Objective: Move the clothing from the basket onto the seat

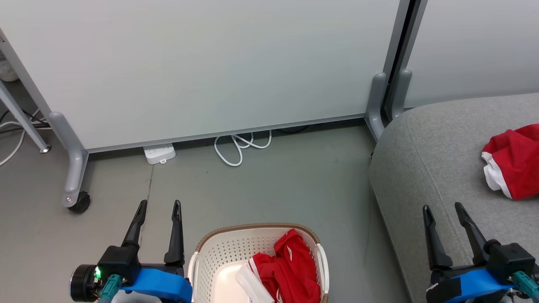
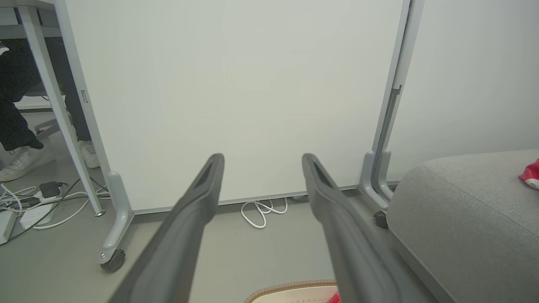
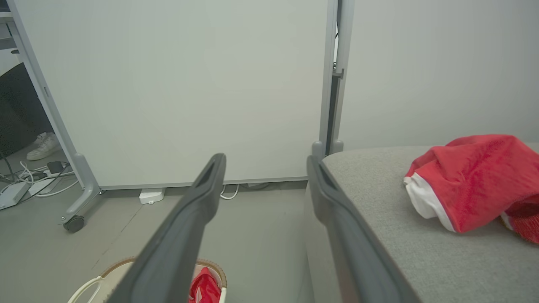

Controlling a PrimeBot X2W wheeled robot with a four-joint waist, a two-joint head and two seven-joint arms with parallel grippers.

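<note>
Clothing [image 1: 290, 269] in red with white trim is lying crumpled inside the single basket [image 1: 219, 240], which is sitting on the floor [image 1: 273, 189] near the seat [image 1: 425, 160]. A second red garment [image 1: 513, 166] is resting on top of that one grey seat, well apart from the basket. Two pincers are showing: the left pincer [image 1: 160, 205] is hovering over the floor just left of the basket, and the right pincer [image 1: 442, 207] is hovering over the seat's front edge. Both are standing wide open, gripping nothing. One white cable [image 1: 241, 147] is lying coiled below the two partition panels [image 1: 210, 63].
</note>
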